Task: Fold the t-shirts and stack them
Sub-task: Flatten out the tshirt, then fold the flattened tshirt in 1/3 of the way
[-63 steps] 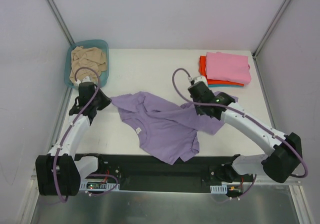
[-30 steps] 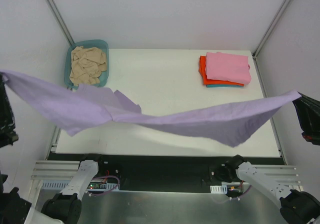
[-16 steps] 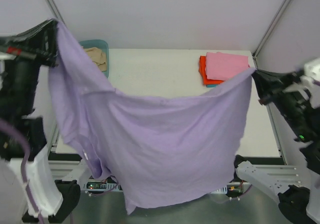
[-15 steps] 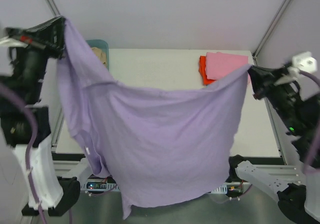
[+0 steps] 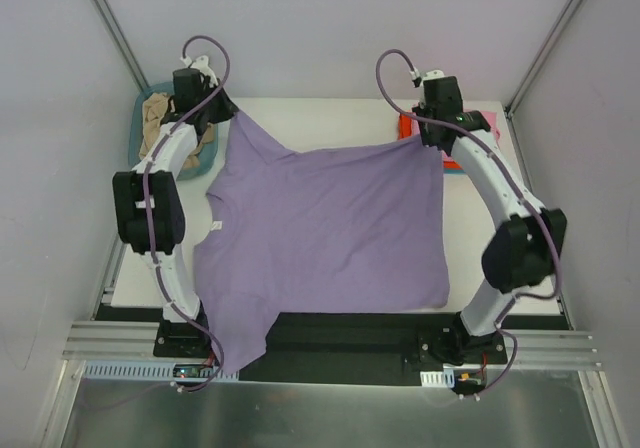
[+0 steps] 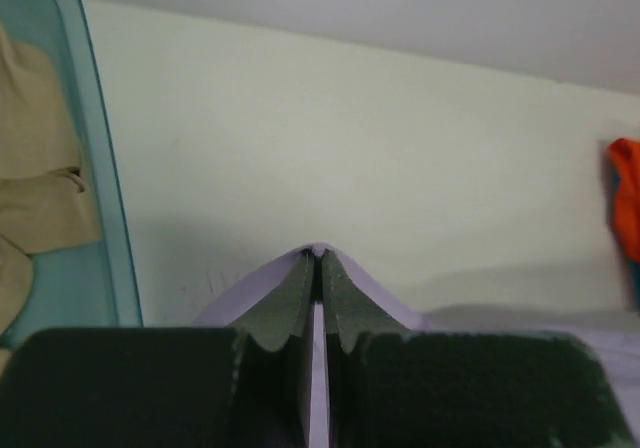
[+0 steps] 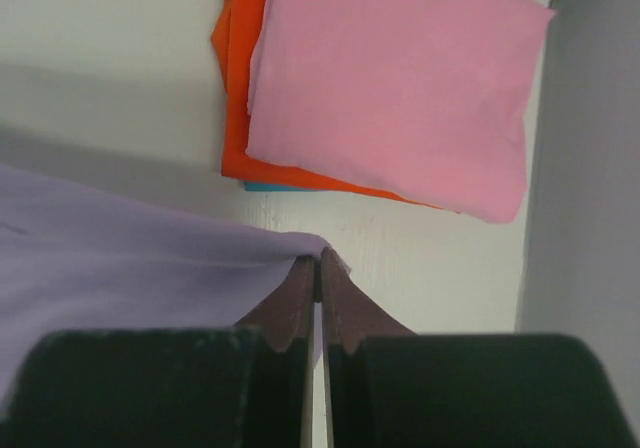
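Note:
The lavender-purple t-shirt [image 5: 320, 228] lies spread over the table, its near part hanging past the front edge. My left gripper [image 5: 226, 114] is shut on its far left corner [image 6: 316, 251], next to the basin. My right gripper [image 5: 432, 140] is shut on its far right corner [image 7: 300, 243], just in front of the folded stack: pink t-shirt [image 7: 395, 78] on top, orange-red t-shirt [image 7: 235, 68] under it, a teal t-shirt's edge [image 7: 270, 186] below. The stack is partly hidden by my right arm in the top view [image 5: 482, 120]. A beige t-shirt [image 6: 35, 178] lies crumpled in the basin.
The teal plastic basin [image 5: 141, 128] stands at the table's far left corner, its rim close to my left gripper [image 6: 105, 198]. White table [image 5: 330, 123] shows beyond the shirt. Frame posts rise at both far corners.
Both arms swung the lavender shirt from hanging high in the air forward and down; it now is spread over the table, with both grippers holding its far corners well above the tabletop.

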{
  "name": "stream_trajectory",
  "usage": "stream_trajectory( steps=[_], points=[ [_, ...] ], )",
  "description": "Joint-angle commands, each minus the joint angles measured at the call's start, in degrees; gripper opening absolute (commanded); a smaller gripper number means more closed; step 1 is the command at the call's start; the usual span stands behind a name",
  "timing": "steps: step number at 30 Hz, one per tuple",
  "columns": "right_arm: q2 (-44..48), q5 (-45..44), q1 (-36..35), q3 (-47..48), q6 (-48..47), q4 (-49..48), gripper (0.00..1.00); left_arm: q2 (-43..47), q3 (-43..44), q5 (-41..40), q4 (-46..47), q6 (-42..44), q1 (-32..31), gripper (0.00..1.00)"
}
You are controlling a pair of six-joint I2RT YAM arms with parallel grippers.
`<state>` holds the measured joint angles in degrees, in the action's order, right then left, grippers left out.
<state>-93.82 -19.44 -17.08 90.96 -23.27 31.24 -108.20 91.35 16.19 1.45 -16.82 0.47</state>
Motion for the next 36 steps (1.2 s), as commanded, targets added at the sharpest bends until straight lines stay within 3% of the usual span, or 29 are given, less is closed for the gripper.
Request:
stream_trajectory(
  steps=[1,6,12,20,29,36],
  points=[
    [-11.6,2.65,1.08,12.57,-0.64,5.05,0.01,-7.88,8.04,4.74,5.23,-1.1,0.32,0.0],
    [-17.01,0.55,1.35,13.9,-0.2,5.76,0.01,-10.1,7.97,5.0,5.31,-2.52,0.23,0.0],
    [-14.64,0.02,2.14,10.03,0.24,2.42,0.04,-5.8,1.82,4.29,5.31,-4.1,0.15,0.0],
    [-9.28,-3.15,4.33,4.76,-3.53,-1.18,0.05,7.73,-11.62,-0.09,5.4,-5.59,-0.29,0.0],
    [-8.84,-2.97,5.22,5.28,-9.25,-4.09,0.08,21.62,-24.01,-3.79,5.58,-10.95,-0.29,0.0],
    [-6.47,-2.53,5.65,2.91,-9.52,-4.17,0.09,36.19,-36.14,-8.61,4.26,-13.15,-4.33,0.0]
  ],
)
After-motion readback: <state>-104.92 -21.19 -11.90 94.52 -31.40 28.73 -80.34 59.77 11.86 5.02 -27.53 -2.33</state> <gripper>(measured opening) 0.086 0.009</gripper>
